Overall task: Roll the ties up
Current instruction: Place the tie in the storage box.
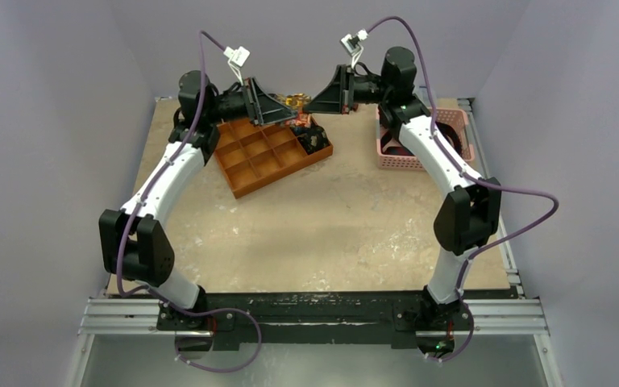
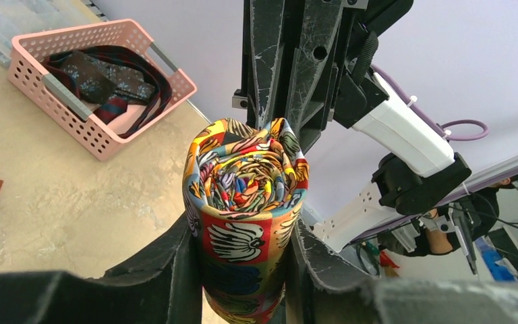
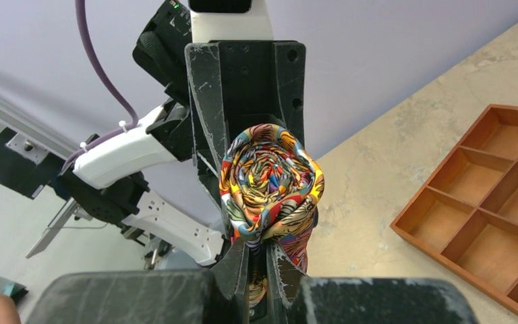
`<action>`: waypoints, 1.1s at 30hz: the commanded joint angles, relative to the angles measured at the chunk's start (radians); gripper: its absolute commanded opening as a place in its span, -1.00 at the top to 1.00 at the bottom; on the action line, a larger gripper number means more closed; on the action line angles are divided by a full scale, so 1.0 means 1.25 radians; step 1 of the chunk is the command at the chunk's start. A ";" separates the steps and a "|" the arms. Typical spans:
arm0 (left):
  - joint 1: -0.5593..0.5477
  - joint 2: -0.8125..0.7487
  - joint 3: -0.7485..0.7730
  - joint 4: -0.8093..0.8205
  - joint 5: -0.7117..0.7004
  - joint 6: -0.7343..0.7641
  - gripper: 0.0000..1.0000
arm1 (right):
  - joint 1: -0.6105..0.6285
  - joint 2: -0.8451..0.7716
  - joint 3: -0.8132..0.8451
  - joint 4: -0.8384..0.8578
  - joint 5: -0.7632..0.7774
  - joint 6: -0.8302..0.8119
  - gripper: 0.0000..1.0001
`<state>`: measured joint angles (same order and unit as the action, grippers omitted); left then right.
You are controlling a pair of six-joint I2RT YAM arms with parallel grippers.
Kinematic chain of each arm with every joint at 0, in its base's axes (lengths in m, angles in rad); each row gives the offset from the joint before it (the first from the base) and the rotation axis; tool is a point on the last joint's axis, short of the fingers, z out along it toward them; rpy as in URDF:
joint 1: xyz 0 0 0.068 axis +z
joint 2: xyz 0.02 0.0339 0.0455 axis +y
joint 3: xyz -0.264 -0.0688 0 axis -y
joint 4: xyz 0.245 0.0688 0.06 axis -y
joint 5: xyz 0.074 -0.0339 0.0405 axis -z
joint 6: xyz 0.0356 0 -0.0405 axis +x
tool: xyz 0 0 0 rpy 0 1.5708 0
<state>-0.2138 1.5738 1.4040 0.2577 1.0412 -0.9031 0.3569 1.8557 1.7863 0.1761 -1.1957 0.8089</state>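
Note:
A tie with a busy orange-yellow-red print (image 2: 246, 196) is rolled into a tight coil and held in the air between both grippers at the back of the table (image 1: 293, 100). My left gripper (image 2: 243, 253) is shut on the coil's sides; in the top view it (image 1: 284, 111) is above the tray's far corner. My right gripper (image 3: 270, 266) faces it and is shut on the coil's lower edge (image 3: 270, 179); it also shows in the top view (image 1: 313, 101). Dark ties (image 2: 104, 81) lie in a pink basket (image 2: 64, 101). A dark coil (image 1: 316, 143) sits in the tray.
An orange tray with square compartments (image 1: 282, 173) lies at the back left, below the grippers; it also shows in the right wrist view (image 3: 425, 243). The pink basket (image 1: 395, 160) stands at the back right beside the right arm. Purple cables loop over both arms.

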 commanded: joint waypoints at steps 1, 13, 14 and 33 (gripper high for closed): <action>-0.007 0.001 0.022 0.073 0.014 -0.020 0.80 | 0.010 -0.049 -0.005 0.027 -0.004 0.005 0.98; 0.002 -0.022 0.102 -0.329 -0.028 0.281 1.00 | -0.009 -0.062 0.006 -0.136 0.041 -0.123 -0.51; 0.002 -0.019 0.118 -0.370 -0.032 0.323 1.00 | -0.015 -0.064 0.005 -0.158 0.052 -0.135 -0.61; -0.065 0.394 0.682 -1.269 -0.252 1.075 1.00 | -0.138 -0.129 -0.032 -0.414 0.219 -0.380 -0.97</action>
<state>-0.2493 1.9656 2.1323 -1.0897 0.8532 0.2340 0.1783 1.7855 1.7542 -0.2974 -0.9676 0.4191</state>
